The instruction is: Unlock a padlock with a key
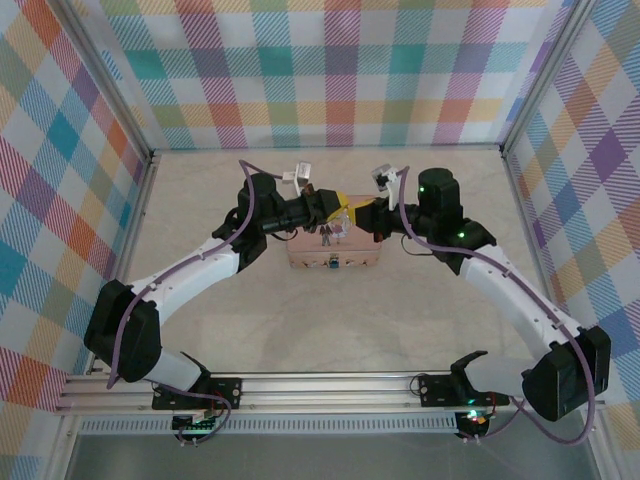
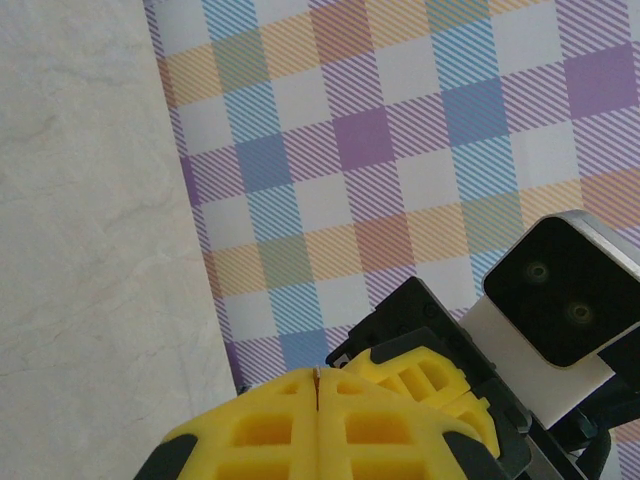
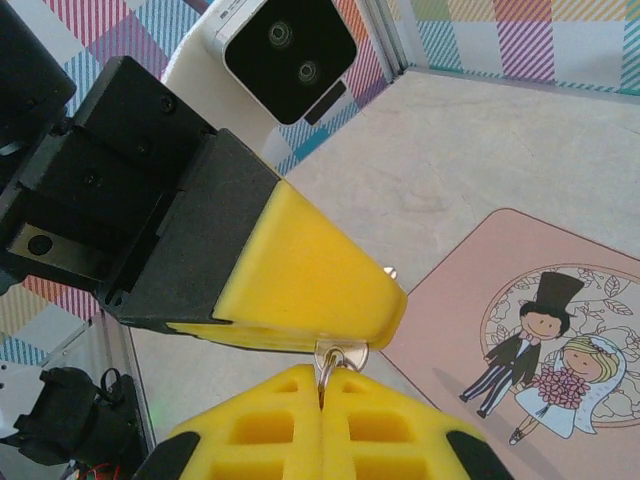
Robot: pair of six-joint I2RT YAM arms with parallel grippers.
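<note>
The right gripper (image 3: 320, 385) fills the near edge of its own wrist view. Its yellow fingers are pressed together on a silvery metal loop (image 3: 335, 360), which juts out of their seam. The loop touches the underside of the left gripper (image 3: 375, 310), whose jaws are also closed, with a silvery metal piece between them. Both grippers hang over the far part of the pink tin (image 3: 470, 330).

I take the blue speck on the tin's near side to be the padlock (image 1: 333, 265), though it is too small to be sure. Whether the loop belongs to the key or is a shackle cannot be told, and no key blade is visible.

Both pieces are probably light, stiff, smooth metal that can swivel or slip between the pads. The padlock is best pinched by the flat sides of its body, leaving the keyhole free, and the key by its head.
</note>
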